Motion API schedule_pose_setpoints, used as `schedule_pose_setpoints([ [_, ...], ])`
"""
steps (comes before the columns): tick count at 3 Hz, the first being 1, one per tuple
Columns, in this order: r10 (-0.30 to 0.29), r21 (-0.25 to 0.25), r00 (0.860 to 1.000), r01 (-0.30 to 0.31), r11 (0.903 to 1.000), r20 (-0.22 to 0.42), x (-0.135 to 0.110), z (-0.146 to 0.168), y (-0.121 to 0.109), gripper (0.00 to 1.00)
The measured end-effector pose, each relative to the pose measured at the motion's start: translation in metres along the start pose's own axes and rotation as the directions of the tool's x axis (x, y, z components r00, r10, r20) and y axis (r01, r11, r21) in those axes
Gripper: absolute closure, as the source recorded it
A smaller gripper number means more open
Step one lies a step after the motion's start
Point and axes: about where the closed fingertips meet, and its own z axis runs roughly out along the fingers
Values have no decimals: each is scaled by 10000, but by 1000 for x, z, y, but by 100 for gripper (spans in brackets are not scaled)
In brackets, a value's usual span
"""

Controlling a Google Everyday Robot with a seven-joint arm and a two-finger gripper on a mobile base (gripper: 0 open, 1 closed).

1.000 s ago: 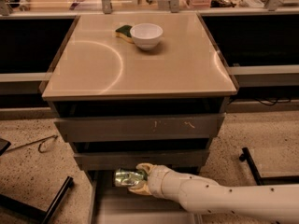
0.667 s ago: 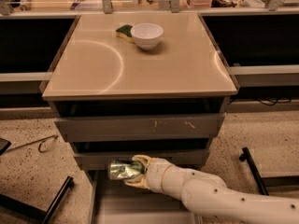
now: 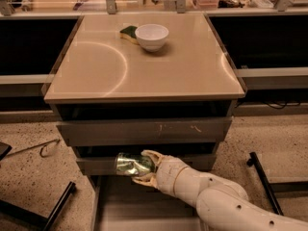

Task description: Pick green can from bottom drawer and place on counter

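The green can [image 3: 133, 164] is a shiny dented drink can lying on its side in my gripper [image 3: 144, 167]. The gripper is shut on its right end, one finger above and one below. It holds the can in the air in front of the middle drawer front, above the open bottom drawer [image 3: 125, 211]. My white arm comes in from the lower right. The tan counter [image 3: 144, 66] lies well above the can, with a pale curved reflection at its left.
A white bowl [image 3: 151, 36] and a green-and-yellow sponge [image 3: 128, 32] sit at the back of the counter. Two grey drawer fronts [image 3: 144, 130] with scratch marks are below its edge. Black frame bars [image 3: 262, 182] lie on the speckled floor at both sides.
The gripper has lifted the can almost straight up, from just above the bottom drawer to the level of the middle drawer front.
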Motion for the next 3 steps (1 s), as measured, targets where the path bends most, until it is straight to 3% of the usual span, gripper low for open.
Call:
schedule_pose_setpoints([
  [1,-571,767,9982,556,9955,173,-22,-10,-28,100],
  [2,-1299,1633,9915,1275,9783,39,-62,-25,-79,100],
  [3,-2121,2189,9761,2172,9513,-466,-103,-38,-137,100],
])
